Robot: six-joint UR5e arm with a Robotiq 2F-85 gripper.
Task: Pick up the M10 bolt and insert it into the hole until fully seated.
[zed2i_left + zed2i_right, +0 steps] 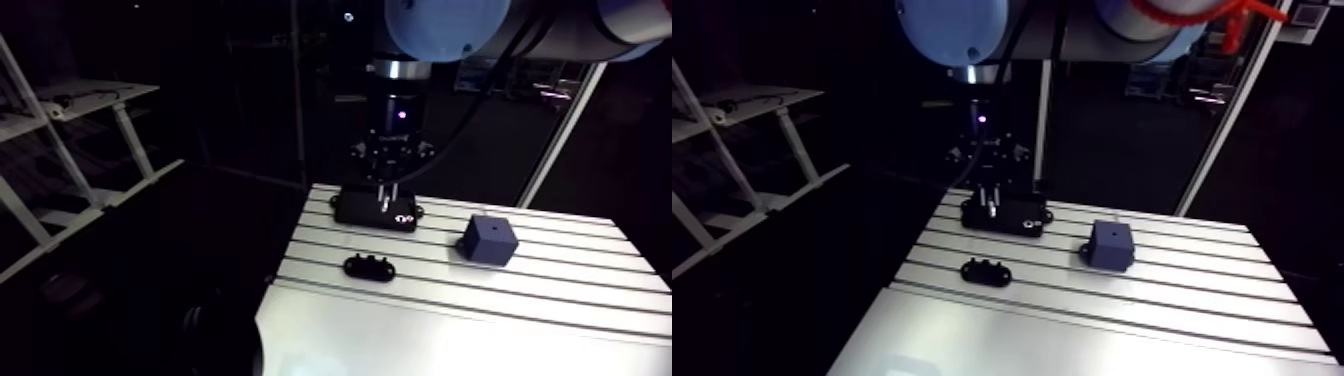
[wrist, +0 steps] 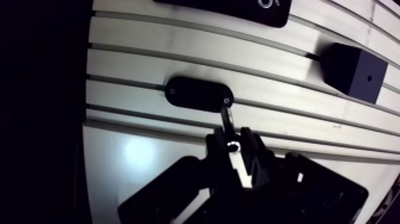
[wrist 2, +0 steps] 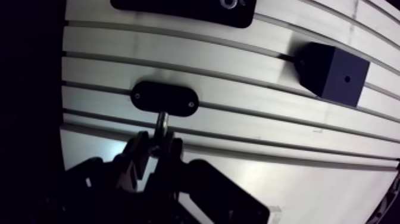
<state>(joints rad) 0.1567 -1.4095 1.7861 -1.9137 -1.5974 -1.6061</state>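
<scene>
My gripper (image 2: 233,146) is shut on the M10 bolt (image 2: 227,121), whose shiny shank sticks out past the fingertips. In the wrist view the bolt's tip lines up with the end of a small black oval plate (image 2: 198,94) on the slotted table. A dark cube (image 2: 350,70) with a small hole in one face stands off to the side of the gripper. In the arm view the gripper (image 1: 385,196) hangs at the table's far edge, just over a flat black block (image 1: 377,210) with white marks.
The oval plate (image 1: 369,266) lies toward the table's left edge, in front of the black block. The cube (image 1: 489,240) stands to their right. The slotted aluminium table (image 1: 560,300) ends in a smooth front strip. A white rack (image 1: 70,130) stands at the left.
</scene>
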